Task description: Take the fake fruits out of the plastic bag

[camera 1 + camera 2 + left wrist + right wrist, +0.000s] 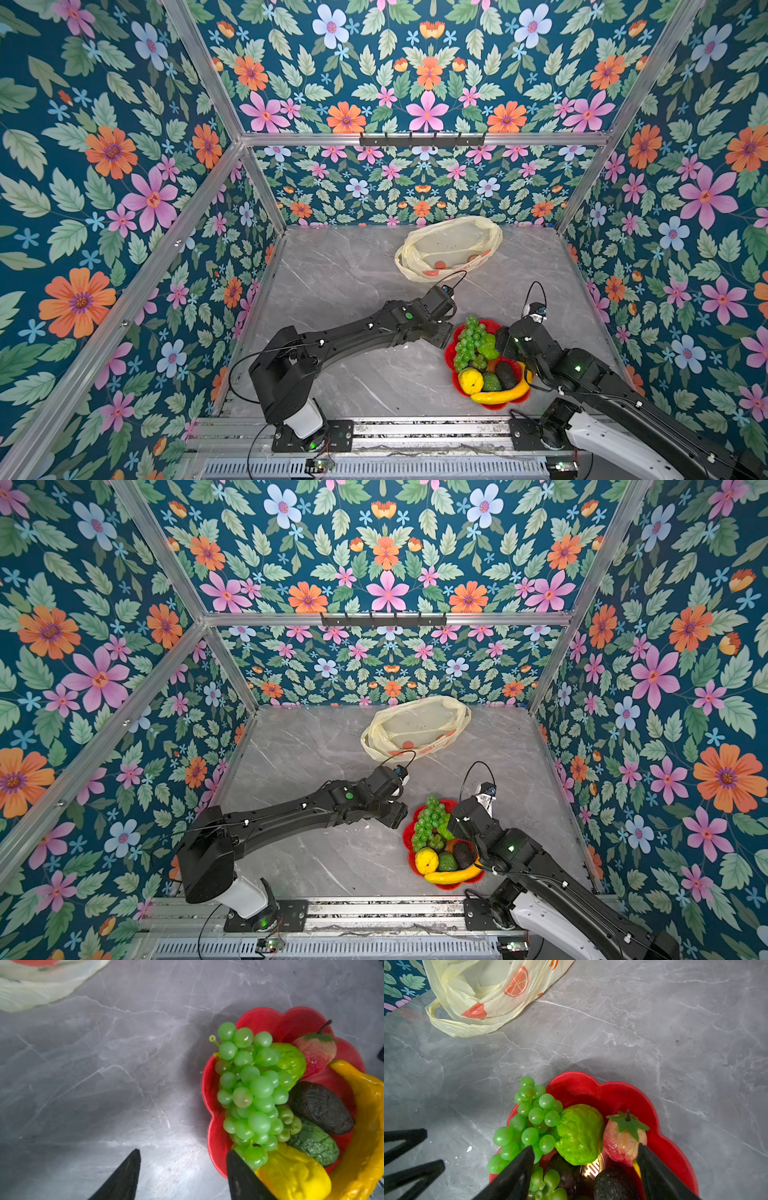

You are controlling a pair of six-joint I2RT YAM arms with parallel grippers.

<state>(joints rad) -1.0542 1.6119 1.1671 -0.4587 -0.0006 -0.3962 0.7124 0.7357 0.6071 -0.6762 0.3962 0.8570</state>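
Only the wrist views show the strawberry (623,1147) in the red dish (612,1088) among the fake fruits (469,345); the right arm (582,370) hides it in both top views. The plastic bag (449,247) lies at the far side of the table (353,291), cut off in both wrist views. The left hand (182,1150) is spread beside the dish and the right hand (585,1146) is spread above the fruits, both pinching nothing.

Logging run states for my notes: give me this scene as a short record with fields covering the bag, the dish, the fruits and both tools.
bag: plastic bag lies open at the far side of the table; no fruit visible inside
dish: red dish sits near the front, apart from the bag
fruits in dish: grape bunch, lime-green fruit, strawberry, lemon, banana, avocados
left tool: open, empty, beside the dish's rim
right tool: open, empty, above the dish
task: still under way
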